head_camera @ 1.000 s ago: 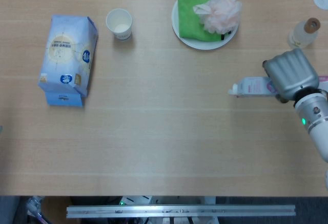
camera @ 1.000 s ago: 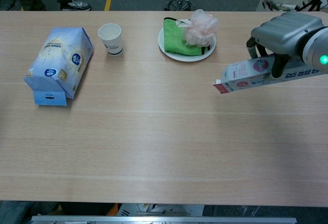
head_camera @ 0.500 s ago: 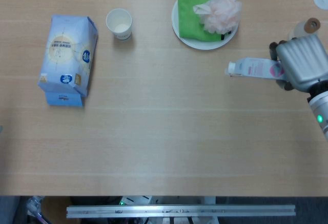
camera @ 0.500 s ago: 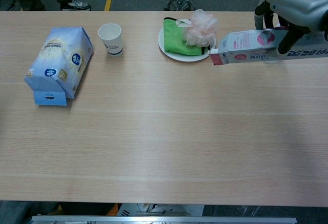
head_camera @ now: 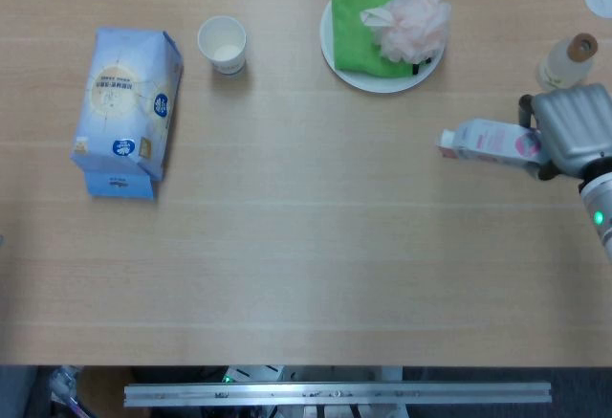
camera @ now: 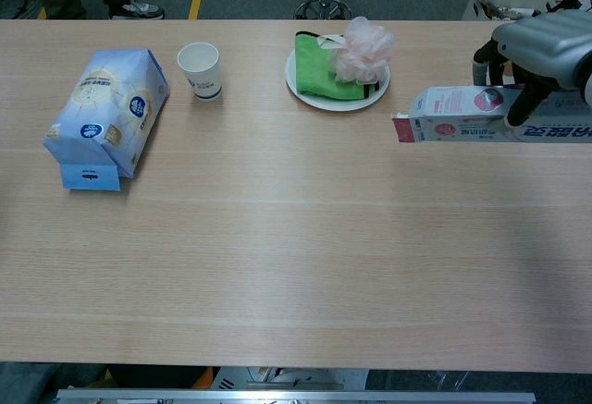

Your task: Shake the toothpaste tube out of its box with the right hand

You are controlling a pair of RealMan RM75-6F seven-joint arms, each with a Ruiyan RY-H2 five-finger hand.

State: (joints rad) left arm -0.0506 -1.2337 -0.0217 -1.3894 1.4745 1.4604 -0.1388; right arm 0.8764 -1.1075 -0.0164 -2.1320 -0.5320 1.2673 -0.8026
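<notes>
Over at the three o'clock edge of the desk [head_camera: 306, 246], the right robot hand [head_camera: 574, 131] grasps the toothpaste box [head_camera: 490, 141] by its middle, fingers wrapped around it. The box lies roughly level and sticks out from the hand toward nine o'clock, its open flap end pointing across the desk. From the chest view the same robot hand [camera: 541, 48] grips the box [camera: 453, 115] from above, and the box looks to be held just off the wood, though I cannot tell for certain whether it touches. No toothpaste tube shows outside the box.

At ten o'clock from the box sits a white plate [head_camera: 335, 50] carrying a folded green cloth [head_camera: 359, 31] and a pink bath pouf [head_camera: 416, 21]. A small bottle with a cork-coloured top [head_camera: 569, 62] stands just beyond the hand. Well apart, toward nine o'clock, stand a paper cup [head_camera: 223, 45] and a pale blue packet [head_camera: 126, 110] lying flat. The left robot hand is out of sight in both views.
</notes>
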